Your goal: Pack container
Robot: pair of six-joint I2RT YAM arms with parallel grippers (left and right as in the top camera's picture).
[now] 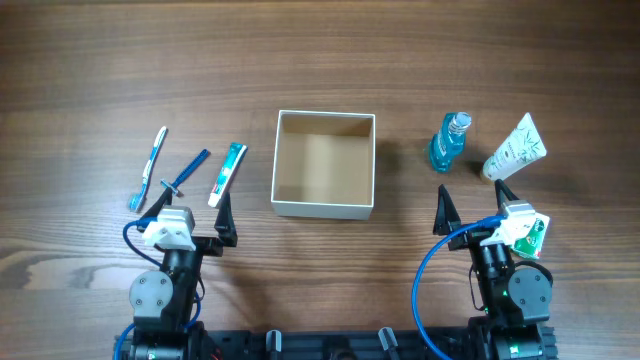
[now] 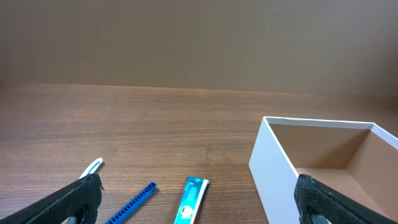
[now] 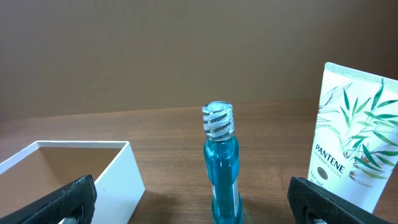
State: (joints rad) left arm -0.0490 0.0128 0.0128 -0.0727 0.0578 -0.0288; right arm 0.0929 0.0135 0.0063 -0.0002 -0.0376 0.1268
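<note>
Left gripper (image 1: pixel 192 212) and right gripper (image 1: pixel 474 205) gape wide, empty, at 8 and 4 o'clock of container (image 1: pixel 323 209); bottle (image 1: pixel 449 142) at 3 o'clock.

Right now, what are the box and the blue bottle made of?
The container looks like cardboard: matte tan inside, thin smooth white outer walls. The blue bottle seems clear glossy plastic; blue liquid shows through it. The table looks like wood, or a wood-print top, by its brown grain.
</note>
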